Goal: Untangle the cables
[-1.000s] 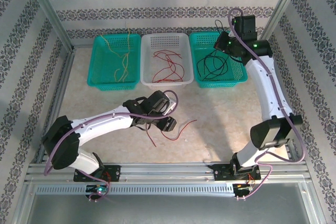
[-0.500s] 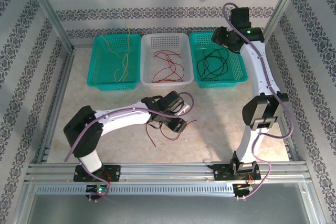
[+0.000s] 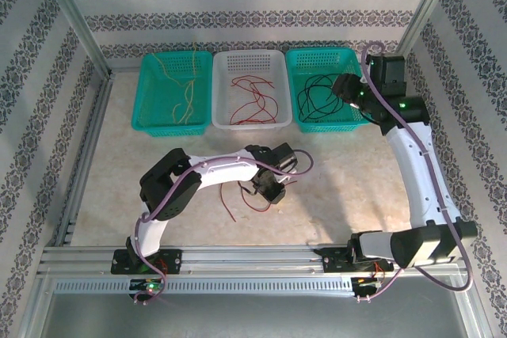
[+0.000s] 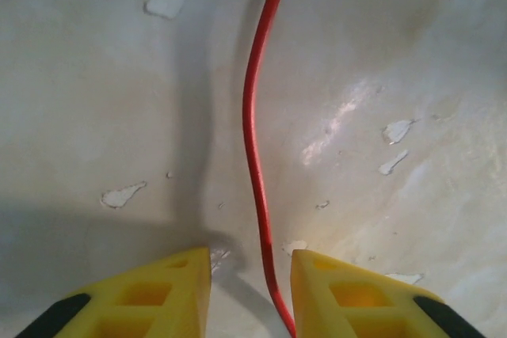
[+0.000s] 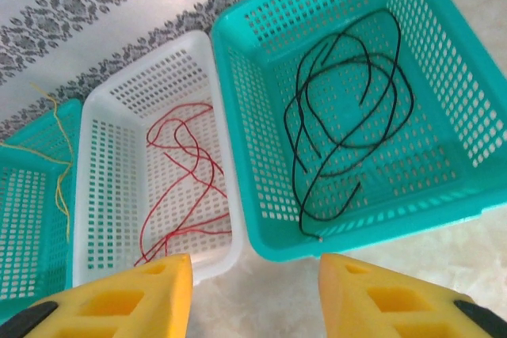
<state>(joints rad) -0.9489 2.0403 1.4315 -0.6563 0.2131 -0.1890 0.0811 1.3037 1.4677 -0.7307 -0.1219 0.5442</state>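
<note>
Cable, red, lengthwise straight ahead between left hand fingers

free: bare table left and right | in the way: baskets (three, far edge), red cable mid-table

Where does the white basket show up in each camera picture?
Top external: white basket at the far edge, middle of the three baskets, red cables inside.
Right wrist: white basket left of centre, red cables inside.
Left wrist: camera faces the tabletop, where a loose red cable lies.
Shared landmark: the teal basket holding black cables, directly to its right.
</note>
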